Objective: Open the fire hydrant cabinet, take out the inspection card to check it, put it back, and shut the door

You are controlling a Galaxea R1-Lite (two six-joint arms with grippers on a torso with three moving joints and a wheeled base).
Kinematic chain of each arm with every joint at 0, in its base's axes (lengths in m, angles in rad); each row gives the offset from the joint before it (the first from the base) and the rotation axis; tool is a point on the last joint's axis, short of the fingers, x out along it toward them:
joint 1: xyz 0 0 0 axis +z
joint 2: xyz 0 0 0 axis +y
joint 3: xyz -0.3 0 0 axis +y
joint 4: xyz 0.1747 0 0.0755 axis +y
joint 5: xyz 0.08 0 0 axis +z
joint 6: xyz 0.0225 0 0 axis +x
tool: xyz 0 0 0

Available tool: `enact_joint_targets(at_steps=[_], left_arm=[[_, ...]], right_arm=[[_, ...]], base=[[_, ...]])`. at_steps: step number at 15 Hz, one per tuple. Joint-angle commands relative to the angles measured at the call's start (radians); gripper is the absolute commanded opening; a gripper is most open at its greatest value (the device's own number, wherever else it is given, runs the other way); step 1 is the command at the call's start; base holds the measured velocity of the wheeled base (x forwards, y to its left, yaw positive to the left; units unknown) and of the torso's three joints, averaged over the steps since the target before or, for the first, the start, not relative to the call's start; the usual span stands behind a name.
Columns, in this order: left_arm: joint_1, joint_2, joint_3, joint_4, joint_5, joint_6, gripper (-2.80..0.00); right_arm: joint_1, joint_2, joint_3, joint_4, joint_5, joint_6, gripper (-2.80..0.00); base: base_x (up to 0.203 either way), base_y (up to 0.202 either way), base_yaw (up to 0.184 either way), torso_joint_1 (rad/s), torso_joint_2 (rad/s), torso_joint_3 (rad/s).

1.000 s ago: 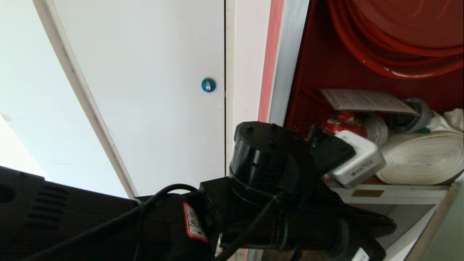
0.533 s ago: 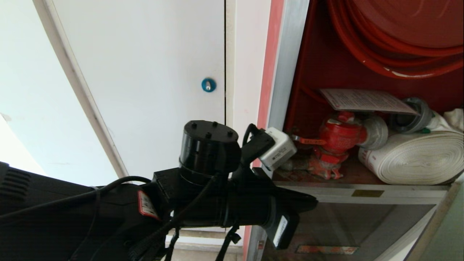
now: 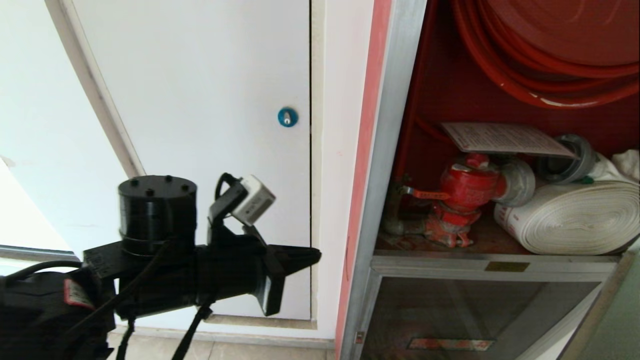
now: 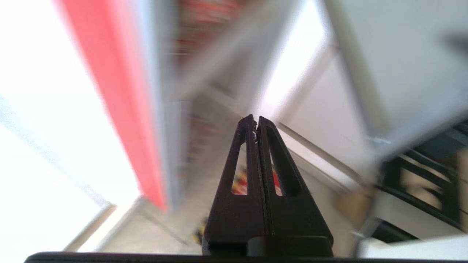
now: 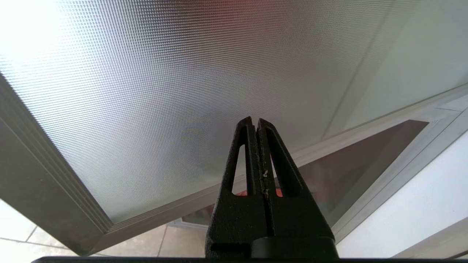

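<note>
The fire hydrant cabinet (image 3: 395, 125) stands open, its red interior showing. The inspection card (image 3: 505, 138) lies flat on top of the red valve (image 3: 465, 195), with nothing holding it. My left gripper (image 3: 315, 256) is shut and empty, pointing right in front of the white panel, left of the cabinet's silver frame. In the blurred left wrist view the shut left gripper (image 4: 255, 118) has nothing between its fingers. The door (image 5: 182, 91) fills the right wrist view as a textured glass pane in a silver frame. My right gripper (image 5: 255, 122) sits shut and empty close below it.
A white panel with a blue round lock (image 3: 287, 117) is left of the cabinet. Inside are a red hose reel (image 3: 550, 50) and a white rolled hose (image 3: 575, 215). A lower dark glass panel (image 3: 450, 320) sits under the shelf. The door's edge (image 3: 595, 310) crosses the bottom right corner.
My left arm has drawn back to the left, out of the cabinet opening, uncovering the valve. The card stays on the valve. The right arm has not moved.
</note>
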Motion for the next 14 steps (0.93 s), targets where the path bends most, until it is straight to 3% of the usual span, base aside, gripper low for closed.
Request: enact_joint_targets(at_steps=[1,10,12,14], left_arm=[[0.092,-0.108,0.074,-0.024,-0.001,-0.003,-2.80],[0.587,-0.452,0.272,-0.033,-0.003,0.001,-2.80],[0.647,-0.527,0.345,-0.029,-0.008,0.004,-2.80],[0.651,-0.568,0.396,-0.028,-0.011,0.004,-2.80]], right_arm=[[0.000,0.001,0.000,0.000,0.001,-0.002,-2.80],[0.000,0.002,0.000,0.000,0.001,-0.001,-2.80],[0.000,0.000,0.000,0.000,0.001,-0.001,-2.80],[0.000,0.001,0.000,0.000,0.001,-0.001,-2.80]], base=[[0.000,0.000,0.000,0.000,0.00,0.000],[0.000,0.000,0.000,0.000,0.00,0.000],[0.000,0.000,0.000,0.000,0.00,0.000],[0.000,0.000,0.000,0.000,0.00,0.000]])
